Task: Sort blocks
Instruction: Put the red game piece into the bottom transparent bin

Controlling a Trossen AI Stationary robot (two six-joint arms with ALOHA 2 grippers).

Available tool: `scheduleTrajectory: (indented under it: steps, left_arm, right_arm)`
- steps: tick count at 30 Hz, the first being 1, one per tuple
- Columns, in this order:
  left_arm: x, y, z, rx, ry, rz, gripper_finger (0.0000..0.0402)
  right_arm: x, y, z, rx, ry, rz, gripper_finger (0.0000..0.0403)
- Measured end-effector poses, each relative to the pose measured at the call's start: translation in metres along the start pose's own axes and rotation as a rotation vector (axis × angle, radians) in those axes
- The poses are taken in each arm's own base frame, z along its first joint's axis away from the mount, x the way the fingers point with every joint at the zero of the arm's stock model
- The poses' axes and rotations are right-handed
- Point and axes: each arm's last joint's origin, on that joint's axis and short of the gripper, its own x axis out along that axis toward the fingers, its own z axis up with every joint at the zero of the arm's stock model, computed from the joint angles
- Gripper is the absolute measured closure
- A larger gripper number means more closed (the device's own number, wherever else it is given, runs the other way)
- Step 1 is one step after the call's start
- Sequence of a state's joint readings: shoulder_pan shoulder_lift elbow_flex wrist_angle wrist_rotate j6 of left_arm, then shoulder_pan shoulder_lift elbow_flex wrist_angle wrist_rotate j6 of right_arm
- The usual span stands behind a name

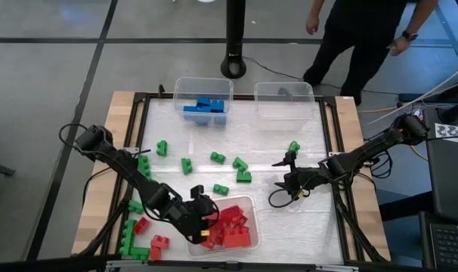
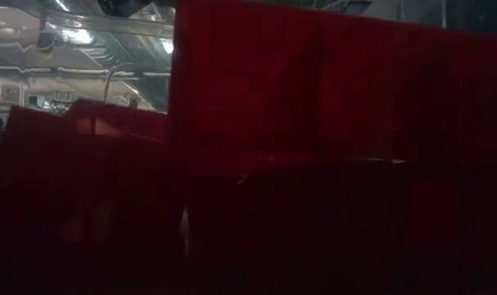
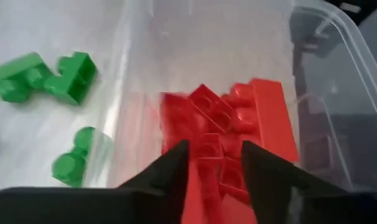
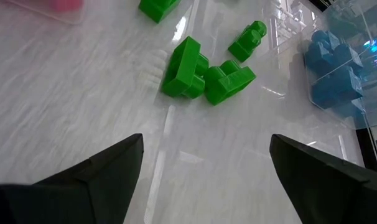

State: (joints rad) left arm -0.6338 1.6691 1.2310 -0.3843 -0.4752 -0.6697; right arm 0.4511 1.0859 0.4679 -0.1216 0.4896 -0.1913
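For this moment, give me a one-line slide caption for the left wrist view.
Left gripper poised over red blocks piled in the clear bin, green blocks outside on the table.

Red blocks (image 1: 230, 227) partly binned, blue blocks (image 1: 205, 107) binned, green blocks (image 1: 216, 158) apparently loose on table

I can read no text, label, brand or number anywhere in my views, on the table or beyond.

Even overhead light, white glare on the table (image 4: 195, 155) (low view dark, red-blocked, blurred)
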Motion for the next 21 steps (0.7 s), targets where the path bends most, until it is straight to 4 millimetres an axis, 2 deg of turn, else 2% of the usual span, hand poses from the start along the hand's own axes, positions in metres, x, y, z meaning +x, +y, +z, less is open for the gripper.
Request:
scheduleTrajectory:
  steps: [6,12,17,21]
  left_arm:
    - [-0.008,0.008,0.009,-0.014,0.083,-0.094,0.0204]
    - [-0.046,0.013,0.018,-0.105,0.165,-0.133,0.0192]
    - [-0.076,0.013,0.009,-0.205,0.225,-0.127,0.0192]
    - [-0.091,0.013,-0.007,-0.294,0.320,-0.048,0.0192]
  right_arm:
    - [0.000,0.000,0.000,0.000,0.000,0.000,0.0052]
    - [0.000,0.000,0.000,0.000,0.000,-0.001,0.0052]
    - [0.000,0.000,0.000,-0.001,0.001,-0.006,0.0052]
    - [0.000,0.000,0.000,-0.001,0.002,-0.007,0.0052]
